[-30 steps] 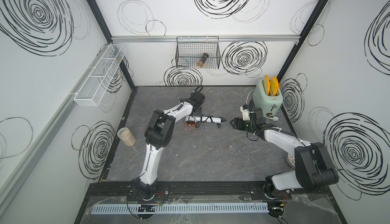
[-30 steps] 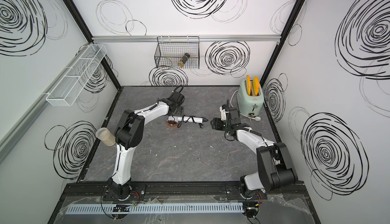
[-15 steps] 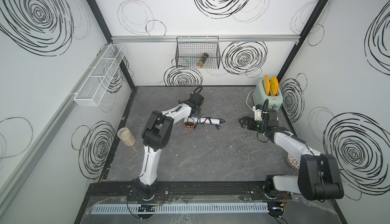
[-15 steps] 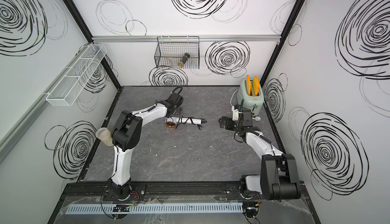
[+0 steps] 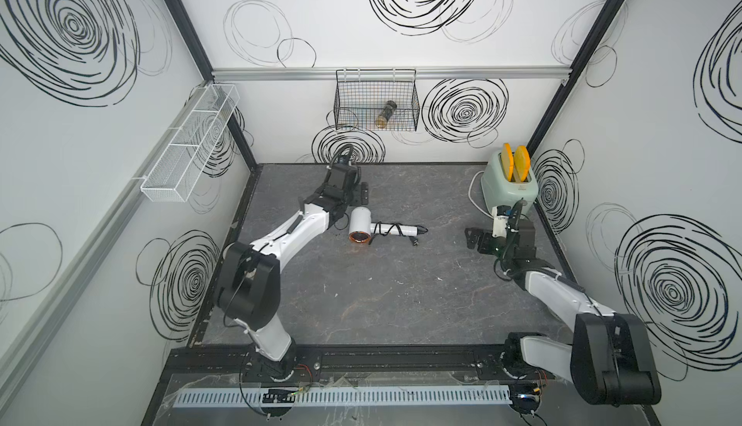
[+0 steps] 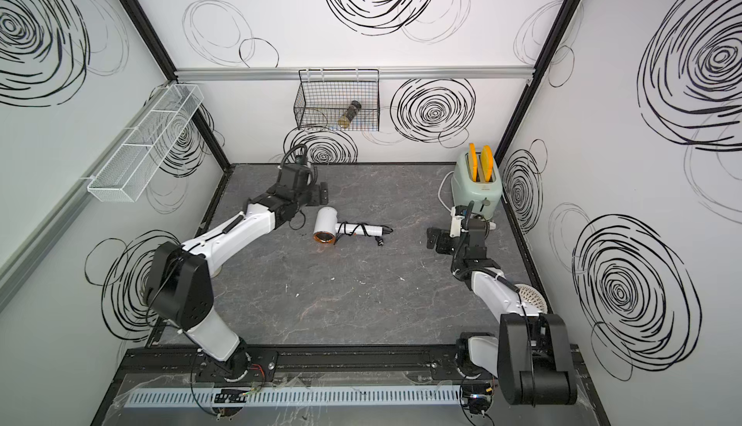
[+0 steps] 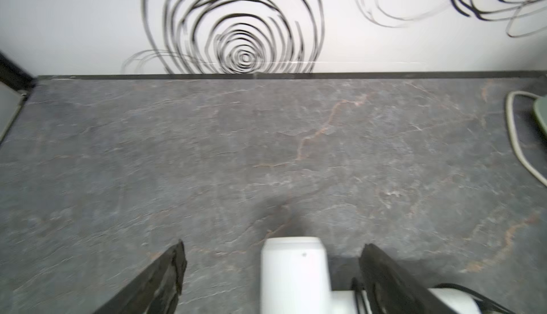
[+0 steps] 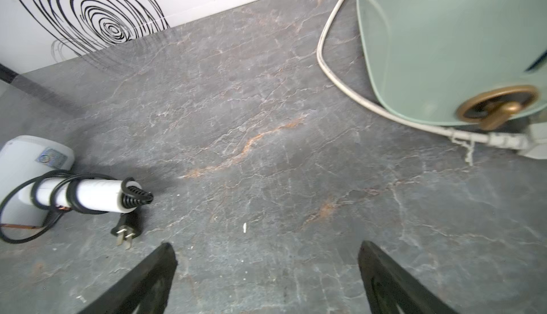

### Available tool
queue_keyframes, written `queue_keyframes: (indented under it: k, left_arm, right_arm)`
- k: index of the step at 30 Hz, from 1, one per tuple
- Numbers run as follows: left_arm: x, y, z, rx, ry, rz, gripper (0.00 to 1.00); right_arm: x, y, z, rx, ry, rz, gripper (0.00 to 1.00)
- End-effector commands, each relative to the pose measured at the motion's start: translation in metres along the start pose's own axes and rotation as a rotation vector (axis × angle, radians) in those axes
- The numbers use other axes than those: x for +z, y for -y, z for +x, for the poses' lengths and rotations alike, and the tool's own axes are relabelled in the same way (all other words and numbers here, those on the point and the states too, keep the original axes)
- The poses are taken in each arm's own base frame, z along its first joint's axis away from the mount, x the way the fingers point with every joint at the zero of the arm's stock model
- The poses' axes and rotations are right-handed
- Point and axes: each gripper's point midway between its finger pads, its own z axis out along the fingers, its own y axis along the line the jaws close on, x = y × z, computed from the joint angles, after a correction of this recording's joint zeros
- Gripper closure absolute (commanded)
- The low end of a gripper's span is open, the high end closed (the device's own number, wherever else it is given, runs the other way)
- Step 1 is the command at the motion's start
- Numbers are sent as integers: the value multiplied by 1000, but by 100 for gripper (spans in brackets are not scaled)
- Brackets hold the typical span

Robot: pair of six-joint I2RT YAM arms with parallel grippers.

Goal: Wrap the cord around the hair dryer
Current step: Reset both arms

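We see white T-shaped hair dryer (image 5: pixel 360 224) lying on dark grey stone-look tabletop (image 5: pixel 401 303), copper-ringed nozzle facing front. Thin black cord (image 8: pixel 69 192) loops around its handle; two-prong plug (image 8: pixel 125 232) lies beside handle end. Left gripper (image 5: pixel 363 194) near head, fingers wide, empty. Right gripper (image 5: pixel 476 240) well apart, beside mint-green toaster (image 5: pixel 509 192), fingers wide, empty.

Bright even light, soft shadows, wrist views blurred — edges bowed, mild floor glare

The hair dryer (image 5: pixel 360 219) is white with a copper-orange nozzle ring (image 5: pixel 359 237), the cord (image 5: pixel 391 230) black, the toaster (image 5: pixel 508 194) mint-green, the bench (image 5: pixel 401 295) veined dark grey.
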Motion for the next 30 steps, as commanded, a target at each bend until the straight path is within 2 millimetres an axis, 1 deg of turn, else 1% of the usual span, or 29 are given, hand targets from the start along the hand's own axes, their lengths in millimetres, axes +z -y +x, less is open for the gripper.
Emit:
queue_keyframes:
  k: [1, 3, 4, 6, 8, 9, 10, 11, 14, 17, 18, 20, 22, 25, 26, 27, 29, 30]
  left_arm:
    - [-20, -56, -20, -59, 207, -72, 4]
    - [-25, -86, -8, -90, 253, -128, 4]
    - [-25, -97, -1, -92, 260, -160, 4]
    - [-22, -111, 12, -68, 277, -224, 4]
    - [-17, -118, 24, -39, 292, -260, 4]
    - [-13, -119, 32, -28, 296, -267, 4]
    - [-13, -119, 32, -26, 302, -271, 4]
    - [-12, -118, 30, -14, 298, -266, 4]
    - [-18, -116, 19, 17, 381, -245, 4]
    - [-16, -113, 18, 67, 377, -214, 4]
    - [-17, -111, 22, 95, 361, -208, 4]
    - [-29, -111, 30, 125, 371, -222, 4]
    - [-38, -110, 43, 109, 392, -187, 4]
    - [-37, -118, 67, 88, 388, -169, 4]
    - [-37, -120, 69, 82, 401, -169, 4]
    - [-38, -121, 66, 75, 408, -167, 4]
    - [-39, -123, 61, 32, 444, -111, 4]
    - [-34, -128, 64, 11, 427, -113, 4]
  right_arm:
    - [-11, 17, -37, -179, 255, 119, 2]
    - [-8, 33, -34, -165, 248, 200, 2]
    - [-6, 37, -33, -170, 245, 218, 2]
    - [-3, 40, -30, -178, 261, 228, 2]
    - [1, 41, -29, -188, 275, 230, 2]
    - [2, 41, -35, -180, 287, 231, 2]
    - [2, 41, -39, -184, 316, 232, 2]
    - [4, 44, -39, -196, 314, 245, 2]
    - [15, 47, -37, -184, 266, 246, 2]
    - [11, 44, -39, -185, 284, 234, 2]
    - [8, 45, -39, -182, 294, 232, 2]
    - [5, 46, -39, -172, 305, 230, 2]
    - [6, 48, -39, -166, 299, 228, 2]
    - [6, 44, -39, -174, 297, 205, 2]
    - [6, 43, -39, -175, 299, 202, 2]
    - [6, 43, -38, -176, 297, 200, 2]
    - [6, 43, -38, -179, 299, 198, 2]
    - [5, 43, -38, -178, 300, 198, 2]
